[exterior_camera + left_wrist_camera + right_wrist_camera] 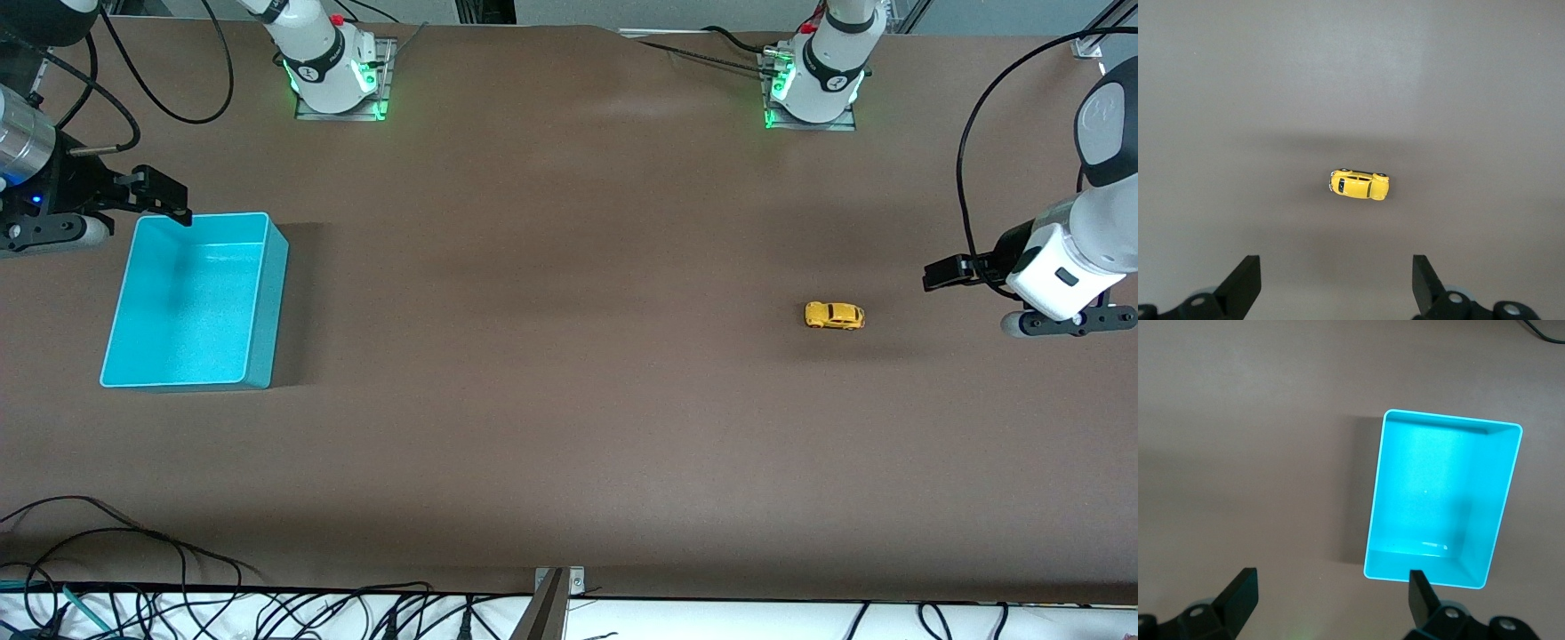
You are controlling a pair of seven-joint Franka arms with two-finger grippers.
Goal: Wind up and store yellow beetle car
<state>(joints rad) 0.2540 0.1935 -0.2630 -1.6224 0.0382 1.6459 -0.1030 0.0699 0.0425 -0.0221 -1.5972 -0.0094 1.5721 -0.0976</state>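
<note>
1. On the brown table (569, 400), seen from the front camera, the yellow beetle car (834, 316) sits on its wheels toward the left arm's end, about midway between the edge with the arm bases and the edge nearest the camera. Nothing touches it.
2. At the right arm's end of the table stands a turquoise bin (191, 302), open at the top and with nothing in it, well apart from the car.
3. The left gripper (942, 271) hangs in the air near the table's edge at the left arm's end, beside the car and clear of it. The right gripper (164, 194) hangs over the bin's corner nearest the arm bases, at the table's edge at the right arm's end.
4. In the left wrist view, the car (1359, 185) lies on the bare table, between and ahead of the two dark fingers (1245, 283). The fingers of the left gripper (1336, 280) stand wide apart with nothing between them.
5. In the right wrist view, the bin (1441, 500) shows its bare floor and four walls. The fingers (1241, 593) of the right gripper (1331, 593) are spread wide, holding nothing; one fingertip overlaps the bin's rim in this view.
</note>
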